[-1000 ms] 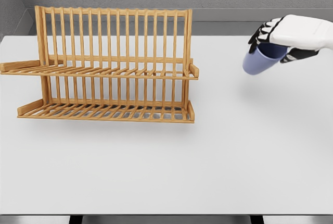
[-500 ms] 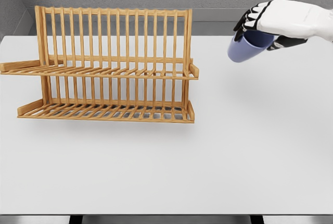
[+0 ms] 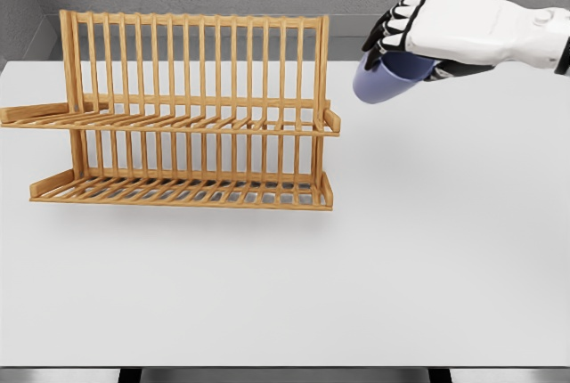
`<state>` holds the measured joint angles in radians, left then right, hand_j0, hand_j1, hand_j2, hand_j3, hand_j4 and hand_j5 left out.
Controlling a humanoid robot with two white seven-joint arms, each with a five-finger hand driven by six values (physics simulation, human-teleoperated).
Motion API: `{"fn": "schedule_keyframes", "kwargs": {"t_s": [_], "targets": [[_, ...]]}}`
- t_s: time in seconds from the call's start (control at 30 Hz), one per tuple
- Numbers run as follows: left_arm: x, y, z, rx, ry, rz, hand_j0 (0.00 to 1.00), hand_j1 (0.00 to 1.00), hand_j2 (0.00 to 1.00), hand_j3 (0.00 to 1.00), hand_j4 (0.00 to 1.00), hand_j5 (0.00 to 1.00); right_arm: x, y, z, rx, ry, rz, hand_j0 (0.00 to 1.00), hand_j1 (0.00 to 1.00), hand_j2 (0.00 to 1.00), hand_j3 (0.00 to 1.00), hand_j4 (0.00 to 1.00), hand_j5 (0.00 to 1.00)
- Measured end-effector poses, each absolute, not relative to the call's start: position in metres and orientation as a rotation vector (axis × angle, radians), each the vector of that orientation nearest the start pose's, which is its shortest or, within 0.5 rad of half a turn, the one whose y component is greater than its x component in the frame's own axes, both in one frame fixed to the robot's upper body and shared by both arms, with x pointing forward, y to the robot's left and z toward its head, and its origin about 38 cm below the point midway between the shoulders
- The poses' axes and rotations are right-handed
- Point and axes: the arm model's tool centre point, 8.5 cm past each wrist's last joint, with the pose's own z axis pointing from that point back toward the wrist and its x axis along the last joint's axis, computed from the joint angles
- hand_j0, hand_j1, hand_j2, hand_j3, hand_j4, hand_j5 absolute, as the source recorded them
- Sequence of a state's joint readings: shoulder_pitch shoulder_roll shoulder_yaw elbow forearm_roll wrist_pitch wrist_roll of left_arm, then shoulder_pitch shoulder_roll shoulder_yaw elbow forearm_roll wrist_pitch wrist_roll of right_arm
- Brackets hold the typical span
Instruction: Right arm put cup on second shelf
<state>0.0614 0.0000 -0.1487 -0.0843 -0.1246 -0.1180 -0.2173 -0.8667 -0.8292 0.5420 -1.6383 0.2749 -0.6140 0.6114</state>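
Carrying a blue cup in the right hand — black fingers curled over its rim, mouth tipped up toward the palm, base slanting down-left. Held clear above the tabletop, just right of the wooden dish rack and a little above its upper shelf. Leftward and slightly down from here — likely the remaining travel.

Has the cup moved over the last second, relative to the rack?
Yes. The blue cup, held in the right hand, has travelled left and slightly up, closing on the wooden rack's right end; it is not yet over the shelf.
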Motion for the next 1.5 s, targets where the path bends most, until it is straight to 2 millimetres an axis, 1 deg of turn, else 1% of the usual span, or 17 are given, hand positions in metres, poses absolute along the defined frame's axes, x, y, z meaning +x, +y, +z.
{"fn": "schedule_keyframes", "kwargs": {"t_s": [0.13, 0.37, 0.5, 0.6, 0.77, 0.87, 1.0, 1.1, 1.3, 1.33, 1.37, 1.4, 1.47, 1.5], "targets": [[-0.004, 0.246, -0.262, -0.155, -0.098, -0.291, 1.0, 1.0, 1.0, 1.0, 1.0, 1.0, 0.426, -0.252, 0.364, 0.69, 2.057, -2.617, 0.67, 0.67, 0.67, 0.67, 0.67, 0.67], [-0.003, 0.246, -0.262, -0.155, -0.098, -0.291, 1.0, 1.0, 1.0, 1.0, 1.0, 1.0, 0.427, -0.236, 0.371, 0.663, 2.08, -2.561, 0.68, 0.68, 0.68, 0.68, 0.68, 0.68], [-0.003, 0.246, -0.262, -0.155, -0.098, -0.291, 1.0, 1.0, 1.0, 1.0, 1.0, 1.0, 0.426, -0.225, 0.369, 0.627, 2.09, -2.538, 0.68, 0.68, 0.68, 0.68, 0.68, 0.68], [-0.003, 0.246, -0.262, -0.155, -0.098, -0.291, 1.0, 1.0, 1.0, 1.0, 1.0, 1.0, 0.422, -0.214, 0.373, 0.603, 2.085, -2.505, 0.68, 0.68, 0.68, 0.68, 0.68, 0.68], [-0.003, 0.246, -0.262, -0.154, -0.098, -0.291, 1.0, 1.0, 1.0, 1.0, 1.0, 1.0, 0.417, -0.198, 0.367, 0.542, 2.076, -2.488, 0.68, 0.68, 0.68, 0.68, 0.68, 0.68], [-0.003, 0.246, -0.262, -0.154, -0.098, -0.291, 1.0, 1.0, 1.0, 1.0, 1.0, 1.0, 0.416, -0.193, 0.363, 0.517, 2.066, -2.492, 0.68, 0.68, 0.68, 0.68, 0.68, 0.68], [-0.003, 0.246, -0.262, -0.155, -0.098, -0.291, 1.0, 1.0, 1.0, 1.0, 1.0, 1.0, 0.412, -0.183, 0.363, 0.488, 2.056, -2.475, 0.68, 0.68, 0.68, 0.68, 0.68, 0.68], [-0.003, 0.246, -0.262, -0.154, -0.098, -0.291, 1.0, 1.0, 1.0, 1.0, 1.0, 1.0, 0.412, -0.179, 0.36, 0.47, 2.051, -2.478, 0.68, 0.68, 0.68, 0.68, 0.68, 0.68], [-0.003, 0.246, -0.262, -0.155, -0.098, -0.291, 1.0, 1.0, 1.0, 1.0, 1.0, 1.0, 0.411, -0.17, 0.346, 0.419, 2.018, -2.512, 0.69, 0.69, 0.69, 0.69, 0.69, 0.69], [-0.003, 0.246, -0.262, -0.155, -0.098, -0.291, 1.0, 1.0, 1.0, 1.0, 1.0, 1.0, 0.411, -0.169, 0.344, 0.411, 2.013, -2.517, 0.7, 0.7, 0.7, 0.7, 0.7, 0.7], [-0.003, 0.246, -0.262, -0.155, -0.098, -0.291, 1.0, 1.0, 1.0, 1.0, 1.0, 1.0, 0.41, -0.168, 0.342, 0.403, 2.009, -2.522, 0.98, 0.98, 0.98, 0.98, 0.98, 0.98], [-0.003, 0.246, -0.262, -0.154, -0.098, -0.291, 1.0, 1.0, 1.0, 1.0, 1.0, 1.0, 0.41, -0.167, 0.34, 0.396, 2.007, -2.527, 1.0, 1.0, 1.0, 1.0, 1.0, 1.0], [-0.003, 0.246, -0.262, -0.155, -0.098, -0.291, 1.0, 1.0, 1.0, 1.0, 1.0, 1.0, 0.411, -0.166, 0.341, 0.398, 2.004, -2.525, 1.0, 1.0, 1.0, 1.0, 1.0, 1.0], [-0.004, 0.246, -0.262, -0.155, -0.098, -0.291, 1.0, 1.0, 1.0, 1.0, 1.0, 1.0, 0.412, -0.166, 0.35, 0.424, 1.997, -2.508, 1.0, 1.0, 1.0, 1.0, 1.0, 1.0]]}}
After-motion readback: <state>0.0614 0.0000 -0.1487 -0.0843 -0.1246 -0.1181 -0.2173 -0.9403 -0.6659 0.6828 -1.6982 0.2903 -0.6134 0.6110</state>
